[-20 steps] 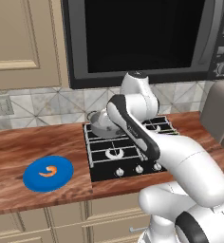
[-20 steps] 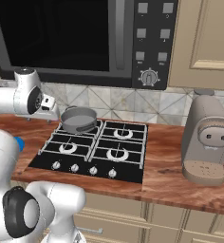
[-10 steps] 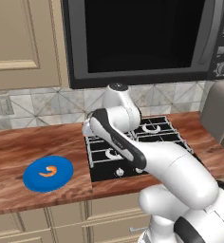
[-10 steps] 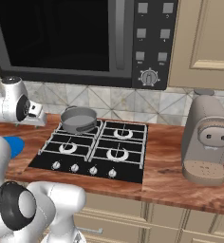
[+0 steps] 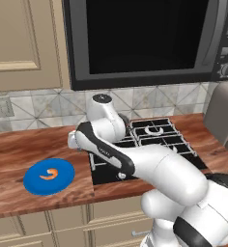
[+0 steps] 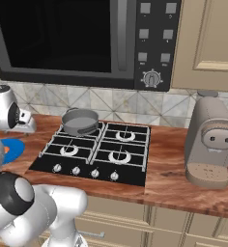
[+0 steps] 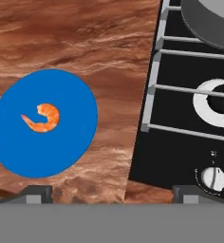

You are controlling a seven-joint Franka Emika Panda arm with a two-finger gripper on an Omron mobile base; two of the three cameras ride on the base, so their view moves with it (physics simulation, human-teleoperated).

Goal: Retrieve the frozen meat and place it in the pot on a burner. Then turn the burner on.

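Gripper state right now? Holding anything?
Gripper: open, holding nothing; it hangs over the counter, with the frozen meat on the blue plate ahead of it.

— Arm?
— Glossy white, rounded, fat links. Dark bands at joints, grey cap on top.
— Fingertips?
— Small, dark grey, blocky.

In the left base view the arm's white links cover the pot and the left half of the cooktop; the coffee machine is cut by the right edge. In the right base view the robot's body hides most of the blue plate, and the frozen meat shows as a sliver. In the hand view the pot is cut by the top edge, and the knob markings are too small to read.
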